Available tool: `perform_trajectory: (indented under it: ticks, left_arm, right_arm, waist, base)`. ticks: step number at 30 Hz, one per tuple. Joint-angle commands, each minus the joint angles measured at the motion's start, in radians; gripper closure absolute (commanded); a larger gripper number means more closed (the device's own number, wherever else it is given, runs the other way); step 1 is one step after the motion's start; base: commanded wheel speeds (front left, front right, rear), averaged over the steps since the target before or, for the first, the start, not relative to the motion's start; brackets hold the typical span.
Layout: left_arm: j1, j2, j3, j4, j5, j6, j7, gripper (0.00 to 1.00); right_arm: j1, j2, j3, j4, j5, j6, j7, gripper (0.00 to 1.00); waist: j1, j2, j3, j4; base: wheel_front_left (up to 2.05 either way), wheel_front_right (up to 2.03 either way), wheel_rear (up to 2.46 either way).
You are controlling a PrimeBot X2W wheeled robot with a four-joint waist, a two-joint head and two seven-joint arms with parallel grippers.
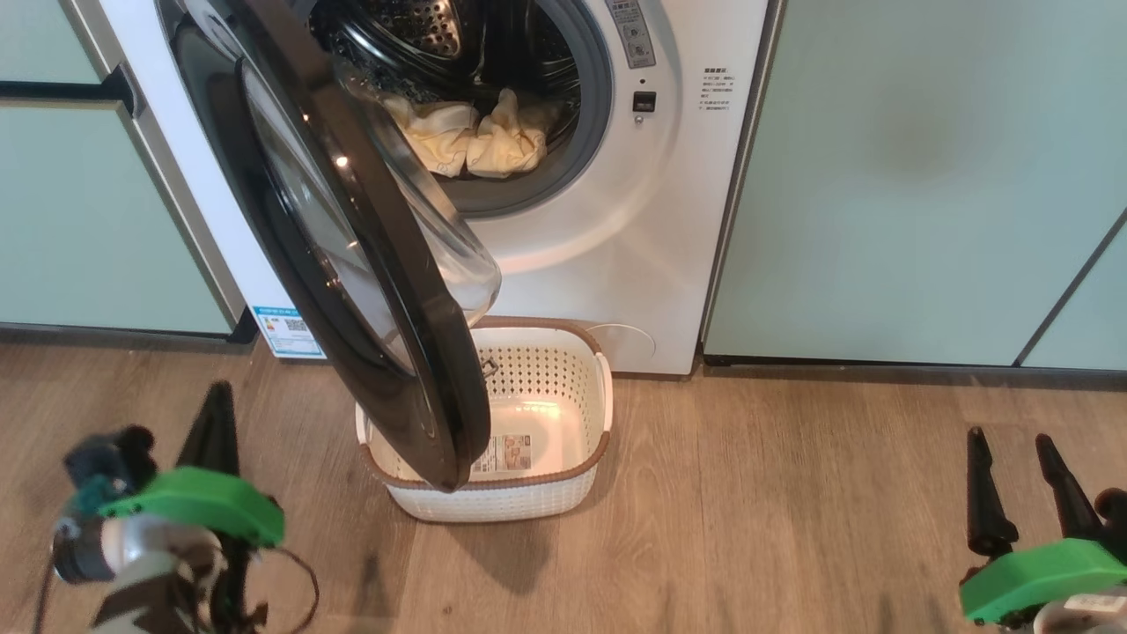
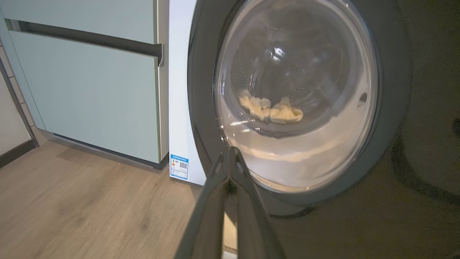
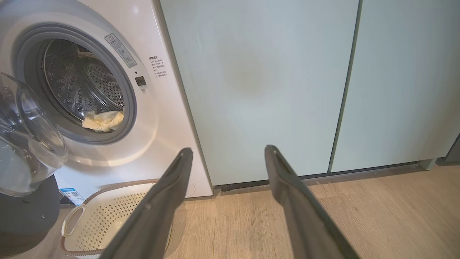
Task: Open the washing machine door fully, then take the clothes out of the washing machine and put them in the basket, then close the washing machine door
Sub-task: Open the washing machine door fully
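Note:
The white washing machine [image 1: 616, 246] stands ahead with its door [image 1: 431, 370] swung partway out, the black ring edge-on above the basket [image 1: 493, 502]. Pale yellow clothes [image 1: 475, 136] lie at the front of the steel drum. My left gripper [image 1: 220, 389] is at the lower left, shut on nothing; in the left wrist view its tips [image 2: 229, 151] sit just before the door's outer face [image 2: 391, 108], clothes [image 2: 273, 109] showing through the glass. My right gripper [image 1: 1010, 435] stands open at the lower right, away from the machine [image 3: 161, 144], the clothes [image 3: 102, 120] and the basket [image 3: 107, 216].
Pale green cabinets [image 1: 924, 176] flank the machine on the right and on the left [image 1: 79, 220]. Wooden floor [image 1: 748, 511] spreads between my grippers. The basket sits on the floor right under the drum opening, partly behind the door.

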Motion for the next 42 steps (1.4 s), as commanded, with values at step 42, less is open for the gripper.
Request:
perform_trajectory:
  ticks: [42]
  left_arm:
    - [-0.425, -0.096, -0.614, -0.701, -0.097, 0.145, 0.489, 1.00]
  right_arm:
    - [-0.019, -0.013, 0.015, -0.020, 0.001, 0.004, -0.010, 0.00]
  waist:
    - [0.0000, -0.0001, 0.026, 0.014]
  base:
    - [0.00, 0.00, 0.00]
